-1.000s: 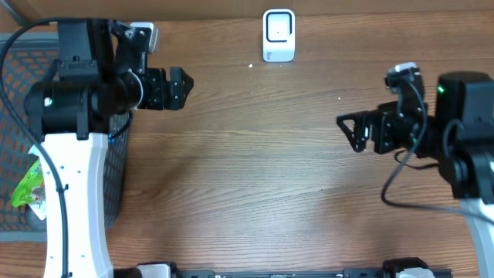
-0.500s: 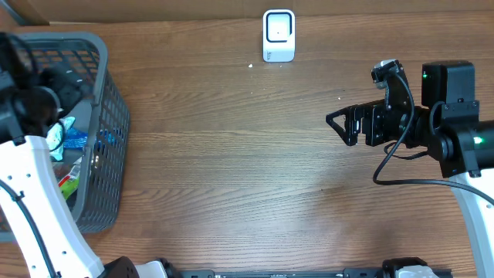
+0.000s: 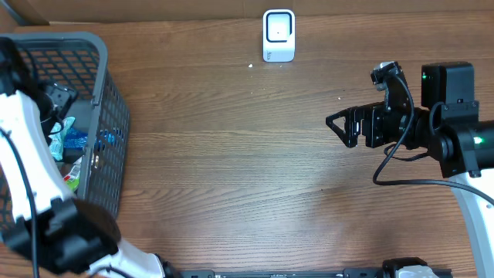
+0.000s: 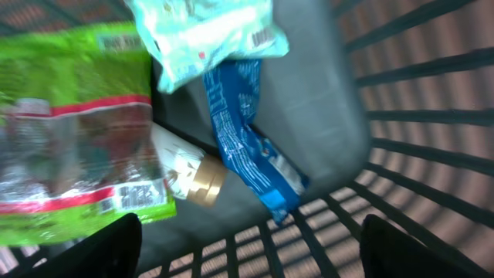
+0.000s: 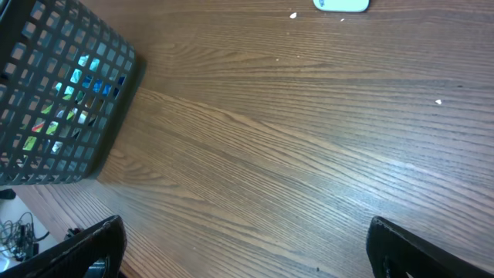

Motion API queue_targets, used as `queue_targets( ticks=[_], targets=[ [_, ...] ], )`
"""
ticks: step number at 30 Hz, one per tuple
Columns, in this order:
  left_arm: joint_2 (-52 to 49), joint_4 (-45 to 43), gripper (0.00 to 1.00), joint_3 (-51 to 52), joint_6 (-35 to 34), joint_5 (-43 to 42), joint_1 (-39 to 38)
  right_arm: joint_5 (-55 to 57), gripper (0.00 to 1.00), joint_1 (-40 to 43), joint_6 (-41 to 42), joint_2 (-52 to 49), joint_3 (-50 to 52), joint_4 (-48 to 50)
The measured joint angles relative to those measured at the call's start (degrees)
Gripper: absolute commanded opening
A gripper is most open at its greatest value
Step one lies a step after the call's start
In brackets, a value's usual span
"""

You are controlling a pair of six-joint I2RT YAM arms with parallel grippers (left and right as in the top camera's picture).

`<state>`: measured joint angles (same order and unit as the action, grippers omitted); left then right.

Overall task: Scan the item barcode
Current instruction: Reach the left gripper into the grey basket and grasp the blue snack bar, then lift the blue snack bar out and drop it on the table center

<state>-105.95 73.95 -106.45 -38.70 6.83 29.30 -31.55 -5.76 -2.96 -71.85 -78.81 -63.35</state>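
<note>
left pincer (image 4: 255,251) is down inside the grey plastic mesh basket (image 3: 100,93), jaws spread, nothing held. Looks placed to pick an item.

Basket contents:
- blue foil snack packet (image 4: 247,131)
- green-and-red clear bag (image 4: 69,131)
- pale teal pouch (image 4: 204,35), barcode showing
- white bottle with gold cap (image 4: 189,174), lying between bag and packet

right pincer (image 3: 333,127) hangs spread and empty over the wooden worktop (image 3: 231,170), likely waiting. white boxy scanner (image 3: 279,35) stands at the far edge, well apart from the basket.

A wooden table (image 3: 231,170) carries a grey mesh basket (image 3: 114,139) and a white scanner (image 3: 279,35).
</note>
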Motion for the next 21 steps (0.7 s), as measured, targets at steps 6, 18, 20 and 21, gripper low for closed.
queue_targets(
  ticks=[6, 18, 20, 21],
  targets=[
    [-10.1, 0.0, 0.7, 0.0, -0.4, 0.1, 0.0, 0.0, 1.0, 0.0, 0.0, -0.3, 0.0, -0.3],
    [-17.8, -5.2, 0.06, 4.5, -1.0, 0.1, 0.0, 0.0, 1.0, 0.0, 0.0, -1.3, 0.0, -0.6],
    [-17.8, -5.2, 0.04, 4.6, -1.3, 0.1, 0.0, 0.0, 1.0, 0.0, 0.0, -1.4, 0.0, -0.6],
    [-17.8, -5.2, 0.04, 4.6, -1.3, 0.1, 0.0, 0.0, 1.0, 0.0, 0.0, -1.5, 0.0, -0.6]
  ],
)
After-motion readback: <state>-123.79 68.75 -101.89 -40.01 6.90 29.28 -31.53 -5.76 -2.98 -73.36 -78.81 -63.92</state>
